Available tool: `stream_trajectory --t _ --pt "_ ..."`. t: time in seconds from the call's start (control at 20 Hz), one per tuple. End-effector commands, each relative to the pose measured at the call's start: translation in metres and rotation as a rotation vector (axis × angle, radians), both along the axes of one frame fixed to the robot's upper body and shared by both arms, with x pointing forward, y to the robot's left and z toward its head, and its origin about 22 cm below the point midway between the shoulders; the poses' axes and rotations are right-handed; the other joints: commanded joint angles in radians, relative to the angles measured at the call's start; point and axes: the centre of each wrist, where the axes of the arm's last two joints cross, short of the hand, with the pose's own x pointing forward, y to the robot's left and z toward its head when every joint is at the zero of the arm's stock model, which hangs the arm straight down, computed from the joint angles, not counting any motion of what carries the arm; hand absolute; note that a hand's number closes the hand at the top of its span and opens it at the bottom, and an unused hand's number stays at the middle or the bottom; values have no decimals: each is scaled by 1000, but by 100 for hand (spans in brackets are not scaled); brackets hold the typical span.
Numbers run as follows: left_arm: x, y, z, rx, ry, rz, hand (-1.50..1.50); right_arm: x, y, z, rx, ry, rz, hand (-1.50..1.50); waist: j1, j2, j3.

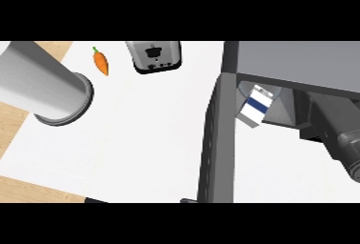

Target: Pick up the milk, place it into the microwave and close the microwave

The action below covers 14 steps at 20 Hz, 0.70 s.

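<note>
The milk (255,106), a white carton with a blue band, leans tilted inside the mouth of the grey microwave (295,62) at the upper right. The microwave's door (216,143) stands open, swung out toward the view's lower edge. My right forearm (346,150) comes in from the right edge and runs into the microwave's opening. A dark shape (314,113) at its end, right of the carton, looks like my right hand, apart from the milk. A light grey cylinder stands at the upper left; my left hand lies outside the view.
An orange carrot (101,61) and a silver toaster (156,56) lie at the back of the white counter (141,143). The counter's wooden edge (17,124) runs along the left and lower left.
</note>
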Motion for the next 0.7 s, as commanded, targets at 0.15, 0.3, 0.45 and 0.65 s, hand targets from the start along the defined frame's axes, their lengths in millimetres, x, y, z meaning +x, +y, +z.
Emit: stream_trajectory --t 0.15,0.3,0.45,0.65 --pt "7 -3 -1 16 7 -17 -150 19 29 29 97 -86 191 -150 3 -6 7" --pt "9 0 -1 33 12 -12 -150 15 21 23 21 41 224 -150 22 -4 1" --pt "15 -4 -1 28 8 -15 -150 20 44 25 -31 62 237 -150 18 -13 0" --pt "17 1 -5 31 25 -26 -150 24 63 30 -30 63 190 -150 28 -19 -2"
